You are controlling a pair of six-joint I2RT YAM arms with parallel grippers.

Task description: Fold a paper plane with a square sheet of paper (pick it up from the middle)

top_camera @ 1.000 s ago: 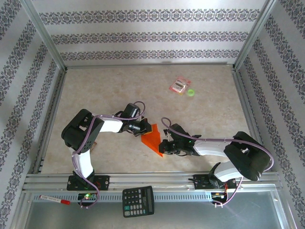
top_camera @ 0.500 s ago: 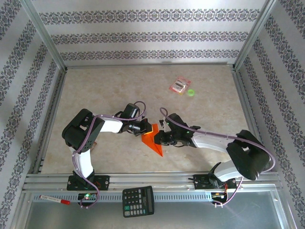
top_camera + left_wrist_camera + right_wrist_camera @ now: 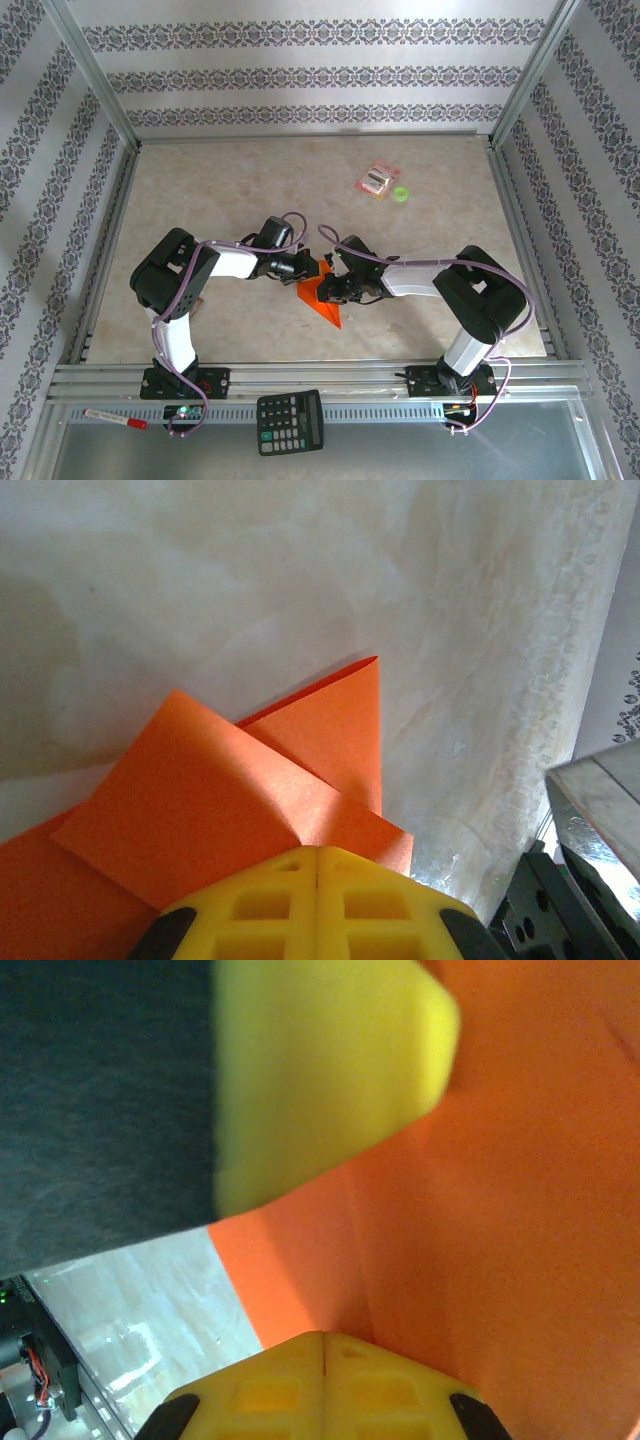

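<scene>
Orange sheet (image 3: pixel 325 308), part-folded to a pointed wedge, is laid flat on the table well beyond the calculator (image 3: pixel 290 422), point aimed back toward it. Left gripper (image 3: pixel 307 268) and right gripper (image 3: pixel 326 289) are both pressed together with nothing seen between the fingers. They are set on the sheet's end farthest from the calculator, judged as pinning the layers for creasing. Contact is probably made, but it is hidden under the fingers. The right wrist view is blurred at close range.

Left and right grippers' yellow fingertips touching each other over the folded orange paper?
Apart. Right wrist view: orange paper shows between left gripper's yellow tip and right gripper's own.
</scene>
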